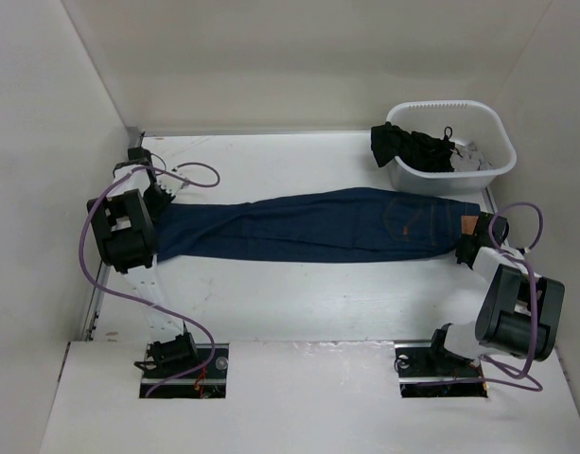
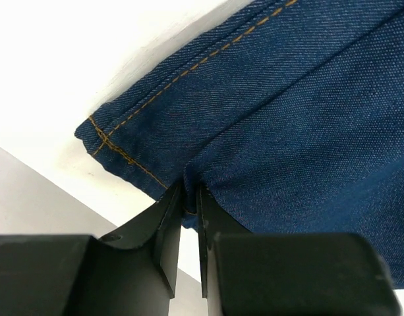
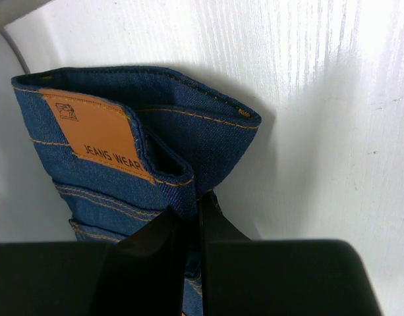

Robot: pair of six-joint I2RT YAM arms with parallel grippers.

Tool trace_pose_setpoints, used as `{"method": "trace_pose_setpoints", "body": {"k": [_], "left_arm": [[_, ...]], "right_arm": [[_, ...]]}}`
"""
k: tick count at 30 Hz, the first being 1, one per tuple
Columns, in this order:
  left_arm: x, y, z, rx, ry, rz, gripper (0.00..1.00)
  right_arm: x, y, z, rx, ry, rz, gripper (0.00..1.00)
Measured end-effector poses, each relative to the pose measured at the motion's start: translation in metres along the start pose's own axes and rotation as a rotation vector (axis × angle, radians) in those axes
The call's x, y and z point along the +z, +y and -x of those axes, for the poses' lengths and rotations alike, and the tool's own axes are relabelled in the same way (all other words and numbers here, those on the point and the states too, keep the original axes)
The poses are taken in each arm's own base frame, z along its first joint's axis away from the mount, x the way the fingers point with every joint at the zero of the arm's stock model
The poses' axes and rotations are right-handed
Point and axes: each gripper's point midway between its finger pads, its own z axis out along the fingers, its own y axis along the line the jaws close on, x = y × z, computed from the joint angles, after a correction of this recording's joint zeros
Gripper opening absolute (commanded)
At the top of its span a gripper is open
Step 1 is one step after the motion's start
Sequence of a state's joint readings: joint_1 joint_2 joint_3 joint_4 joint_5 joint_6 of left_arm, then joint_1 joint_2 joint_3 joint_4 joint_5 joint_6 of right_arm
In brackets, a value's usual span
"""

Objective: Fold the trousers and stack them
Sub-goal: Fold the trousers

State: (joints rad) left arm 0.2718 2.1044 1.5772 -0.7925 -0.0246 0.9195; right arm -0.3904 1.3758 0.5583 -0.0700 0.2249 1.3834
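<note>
Two pinched edges: left end effector (image 2: 190, 195), trousers (image 2: 307, 112) hem (image 2: 130, 157); right end effector (image 3: 192, 212), waistband (image 3: 208, 120)

Robotics lab test cell: plain white walls (image 1: 271, 57), white table (image 1: 299, 293), cabled left arm (image 1: 124, 236) and right arm (image 1: 517, 312).

The only lettering that can be read is in the right wrist view, on a tan patch (image 3: 96, 135) sewn to the waistband of the trousers (image 3: 188, 138), in the left half of the frame. Dark capital letters along the patch's lower edge spell "JEANS WEAR", the line slanting down toward the right. It ends where the patch curls over with the folded waistband, and whether more letters follow there cannot be told. In the patch's upper left corner sits a small square emblem (image 3: 68, 112) with a dark drawing, too small to make out. In the top view the patch (image 1: 469, 225) is only a tan spot, right of centre, with its print unreadable.
</note>
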Motion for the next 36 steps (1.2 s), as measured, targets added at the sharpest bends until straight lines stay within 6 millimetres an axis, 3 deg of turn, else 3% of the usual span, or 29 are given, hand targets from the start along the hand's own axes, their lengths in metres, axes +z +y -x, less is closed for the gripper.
{"method": "trace_pose_setpoints", "body": {"k": [7, 13, 17, 20, 22, 24, 27, 31, 33, 36], "left_arm": [[-0.007, 0.018, 0.009, -0.007, -0.016, 0.098, 0.01], [-0.043, 0.040, 0.029, 0.033, -0.085, 0.217, 0.01], [-0.054, 0.059, 0.040, 0.067, -0.103, 0.270, 0.02], [-0.045, 0.068, 0.043, 0.093, -0.084, 0.282, 0.15], [-0.030, 0.070, 0.042, 0.108, -0.053, 0.274, 0.38], [-0.015, 0.076, 0.040, 0.113, -0.018, 0.285, 0.54], [-0.009, 0.083, 0.038, 0.108, 0.001, 0.318, 0.58], [-0.044, 0.098, 0.047, 0.128, -0.069, 0.404, 0.57], [-0.077, 0.085, 0.043, 0.174, -0.114, 0.421, 0.55], [-0.127, 0.045, 0.024, 0.296, -0.151, 0.424, 0.49]], "right_arm": [[0.001, -0.001, -0.002, -0.006, 0.010, -0.002, 0.05], [-0.001, 0.002, -0.002, -0.036, 0.012, -0.006, 0.04], [0.000, 0.007, -0.003, -0.063, 0.016, -0.006, 0.04], [0.000, 0.008, -0.004, -0.078, 0.023, -0.007, 0.07], [0.000, 0.007, -0.005, -0.085, 0.026, -0.010, 0.10], [0.000, 0.007, -0.005, -0.091, 0.025, -0.012, 0.11], [0.000, 0.007, -0.005, -0.095, 0.025, -0.011, 0.13], [0.000, 0.007, -0.005, -0.099, 0.025, -0.011, 0.14], [0.000, 0.007, -0.005, -0.099, 0.026, -0.010, 0.14], [0.000, 0.007, -0.006, -0.098, 0.030, -0.007, 0.14]]}}
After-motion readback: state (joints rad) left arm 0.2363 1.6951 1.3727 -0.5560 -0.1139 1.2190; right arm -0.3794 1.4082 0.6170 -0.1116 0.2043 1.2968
